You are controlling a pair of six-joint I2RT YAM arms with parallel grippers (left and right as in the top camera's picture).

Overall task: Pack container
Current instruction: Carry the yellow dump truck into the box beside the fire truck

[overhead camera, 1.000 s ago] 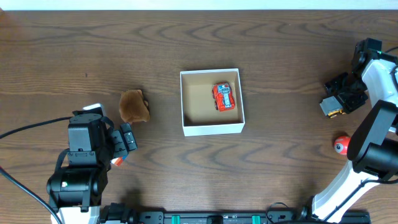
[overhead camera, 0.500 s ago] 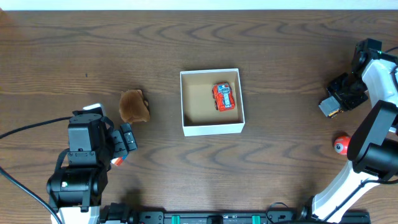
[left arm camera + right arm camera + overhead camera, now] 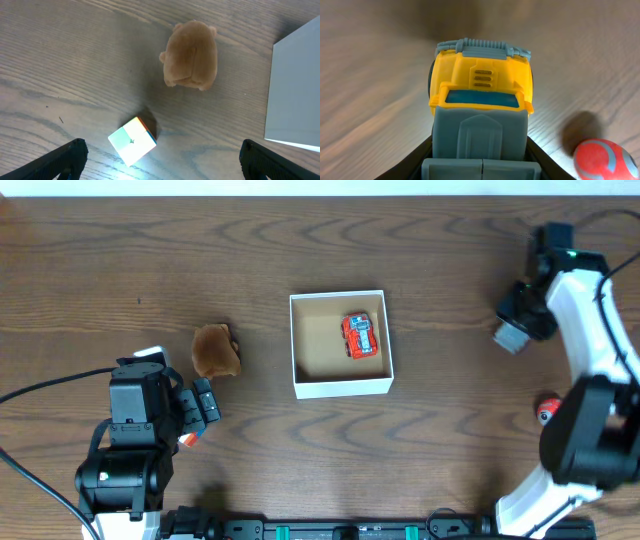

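We are packing the container point(image 3: 342, 387) at frame centre: one toy in, four to go.
A red car point(image 3: 360, 336) is lying inside it; our right gripper point(image 3: 512, 332) is pinching a yellow truck point(image 3: 480, 100) at upper right; our left gripper point(image 3: 165, 159) is hanging spread over a cube point(image 3: 132, 141) and plush toy point(image 3: 191, 55); a ball point(image 3: 602, 160) is waiting.

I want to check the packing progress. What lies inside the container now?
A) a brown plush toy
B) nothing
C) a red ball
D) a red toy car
D: the overhead view shows a red toy car inside the container, while the brown plush toy and the red ball lie on the table outside it.
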